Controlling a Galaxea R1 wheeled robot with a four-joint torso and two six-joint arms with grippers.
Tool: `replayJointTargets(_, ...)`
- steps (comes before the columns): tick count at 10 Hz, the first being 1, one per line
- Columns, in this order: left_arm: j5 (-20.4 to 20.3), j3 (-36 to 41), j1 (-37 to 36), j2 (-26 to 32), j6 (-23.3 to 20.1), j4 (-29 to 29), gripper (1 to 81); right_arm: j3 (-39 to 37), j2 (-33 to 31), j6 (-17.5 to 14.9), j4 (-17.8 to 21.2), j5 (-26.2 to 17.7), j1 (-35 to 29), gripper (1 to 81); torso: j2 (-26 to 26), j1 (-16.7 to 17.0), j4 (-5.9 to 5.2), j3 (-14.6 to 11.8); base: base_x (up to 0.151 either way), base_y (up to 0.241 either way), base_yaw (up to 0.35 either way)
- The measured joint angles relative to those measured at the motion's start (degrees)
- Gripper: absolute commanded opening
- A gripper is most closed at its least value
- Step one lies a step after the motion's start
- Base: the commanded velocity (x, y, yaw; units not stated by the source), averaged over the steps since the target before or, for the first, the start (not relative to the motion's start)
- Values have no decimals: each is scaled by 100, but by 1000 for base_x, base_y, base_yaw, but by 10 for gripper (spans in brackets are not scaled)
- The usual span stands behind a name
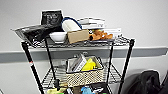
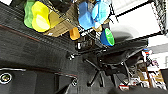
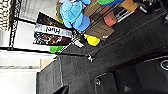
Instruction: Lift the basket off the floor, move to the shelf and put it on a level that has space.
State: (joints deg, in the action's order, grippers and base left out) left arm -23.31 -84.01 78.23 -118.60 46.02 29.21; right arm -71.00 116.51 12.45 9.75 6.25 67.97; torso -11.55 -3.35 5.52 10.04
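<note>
- One basket [image 1: 84, 75], cream lattice weave, sits on the shelf's [image 1: 32, 67] middle level [image 1: 50, 77], at 6 o'clock in the head view.
- Loaded with a yellow item [image 1: 89, 65] and boxes; likely light, semi-stiff; take hold at the short-end rims.
- Gripper fingers: cannot tell.

Lighting's pretty even and bright up top, the plain white wall [image 1: 140, 22] looks flat with no harsh shadows. Everything's soft and smeary though, edges blur out. Wrist views are darker over the dark grey striped carpet [image 2: 30, 50], with blown-out white patches.
</note>
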Motion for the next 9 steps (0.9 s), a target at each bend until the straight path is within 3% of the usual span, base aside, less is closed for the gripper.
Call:
replayJointTargets(3,-102,-577,197,-356,-106,17,811,-529,157,0,-72,2,269,811,-2,2,0,-2,0,0,0)
replayJointTargets(9,-48,-2194,678,-1517,-243,72,811,-2697,1588,-40,-358,-119,940,811,-4,5,0,-4,0,0,0)
